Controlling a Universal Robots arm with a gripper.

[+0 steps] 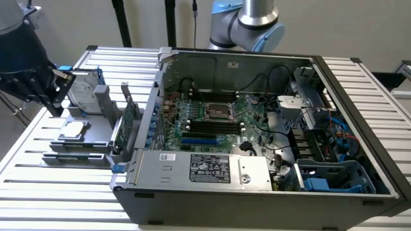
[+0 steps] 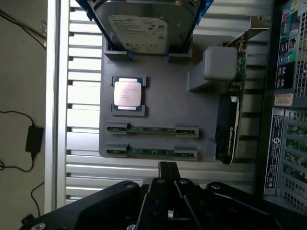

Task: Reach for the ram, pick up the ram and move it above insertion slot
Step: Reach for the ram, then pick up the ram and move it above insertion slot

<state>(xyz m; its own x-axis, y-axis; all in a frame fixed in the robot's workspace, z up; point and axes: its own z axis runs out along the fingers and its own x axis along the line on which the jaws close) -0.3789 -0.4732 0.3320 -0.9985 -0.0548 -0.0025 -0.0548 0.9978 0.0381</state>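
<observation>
Closed gripper (image 2: 168,166) hangs near the grey tray (image 2: 163,88).
Fingers (image 2: 164,170) pressed together, holding nothing (empty); the ram (image 2: 152,152) stands edge-up in the tray, on the exterior view's left of the computer (image 1: 205,168).

ram (image 2: 152,153), thin green stick, lying edge-up

exterior: high, angled down, whole scene | wrist: probably straight down, near | shared: parts holder (image 1: 96,129) (image 2: 163,96)
</observation>
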